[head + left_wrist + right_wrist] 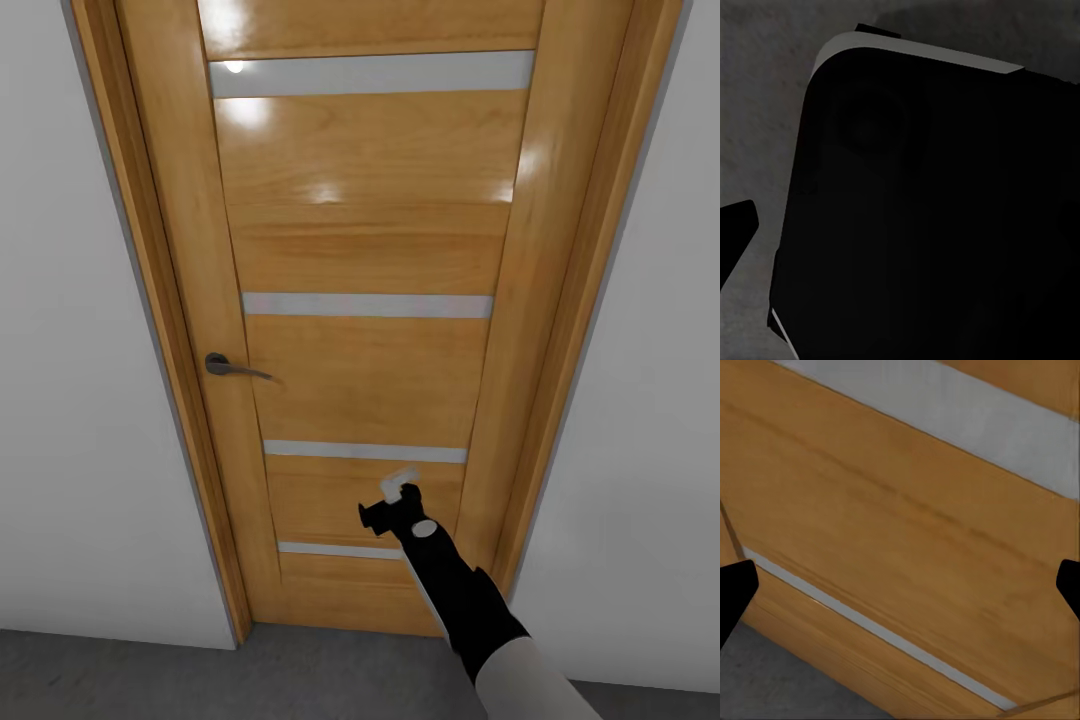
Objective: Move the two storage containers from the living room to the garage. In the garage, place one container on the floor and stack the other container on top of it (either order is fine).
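The two storage containers are out of view. I face a shut honey-coloured wooden door [365, 250] with grey horizontal strips and a dark lever handle [228, 367] on its left side. My right gripper [392, 498] reaches toward the door's lower panel, close to the wood, below and to the right of the handle. In the right wrist view its black fingertips [735, 592] stand far apart at the picture's edges, open and empty, with the door panel [907, 525] close behind. In the left wrist view one black fingertip [736, 229] shows beside my own dark body [930, 210], over grey floor.
White walls [70, 400] flank the door frame [150, 300] on both sides. A strip of dark grey speckled floor [200, 680] runs along the bottom of the door. The frame juts out slightly from the wall.
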Controlling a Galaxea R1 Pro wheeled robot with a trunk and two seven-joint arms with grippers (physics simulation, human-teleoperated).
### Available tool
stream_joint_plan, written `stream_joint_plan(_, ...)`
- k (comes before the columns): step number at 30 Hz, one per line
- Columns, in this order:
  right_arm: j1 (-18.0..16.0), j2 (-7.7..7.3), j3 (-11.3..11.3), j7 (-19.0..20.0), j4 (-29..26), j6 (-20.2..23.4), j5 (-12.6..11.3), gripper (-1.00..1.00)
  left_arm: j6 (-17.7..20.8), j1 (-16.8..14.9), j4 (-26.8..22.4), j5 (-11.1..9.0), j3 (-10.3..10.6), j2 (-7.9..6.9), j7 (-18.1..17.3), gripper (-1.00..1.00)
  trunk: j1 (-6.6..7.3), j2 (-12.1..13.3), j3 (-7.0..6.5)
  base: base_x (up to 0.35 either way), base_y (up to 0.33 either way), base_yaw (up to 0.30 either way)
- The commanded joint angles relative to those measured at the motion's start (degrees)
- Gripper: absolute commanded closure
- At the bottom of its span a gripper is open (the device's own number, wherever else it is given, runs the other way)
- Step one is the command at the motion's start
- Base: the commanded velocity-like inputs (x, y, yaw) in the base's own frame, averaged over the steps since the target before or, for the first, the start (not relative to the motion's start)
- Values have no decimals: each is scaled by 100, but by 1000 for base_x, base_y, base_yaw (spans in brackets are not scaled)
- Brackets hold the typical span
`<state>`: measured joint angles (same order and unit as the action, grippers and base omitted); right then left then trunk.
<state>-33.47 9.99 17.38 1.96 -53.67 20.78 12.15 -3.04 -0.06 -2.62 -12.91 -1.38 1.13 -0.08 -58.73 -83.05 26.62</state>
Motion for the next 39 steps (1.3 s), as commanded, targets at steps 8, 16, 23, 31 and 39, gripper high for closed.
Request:
stream_joint_plan(8, -10, 0, 94, 24, -204, -58, 35, -100, -13, -1, -2, -27, -9, 1, -1, -100, 0, -3, 6, 1, 0, 0)
stream_joint_plan(16, -10, 0, 270, 297, -193, -325, 37, -100, -5, 0, -2, -27, -5, 1, -1, -100, 0, -3, 6, 158, 0, 0)
stream_joint_plan(23, -11, 0, 617, 642, -170, -656, 53, -100, -4, -2, -2, -27, -3, -2, -1, -100, 0, -3, 6, 307, 0, 0)
stream_joint_plan(31, -8, 0, 668, 755, -154, -780, 101, -100, -4, -3, -2, -27, -9, 1, -1, -100, 0, -3, 6, 320, 0, 0)
stream_joint_plan(39, -11, 0, 1100, 712, -138, -778, 139, -100, -4, -2, -2, -27, -10, 1, -1, -100, 0, -3, 6, 269, 0, 0)
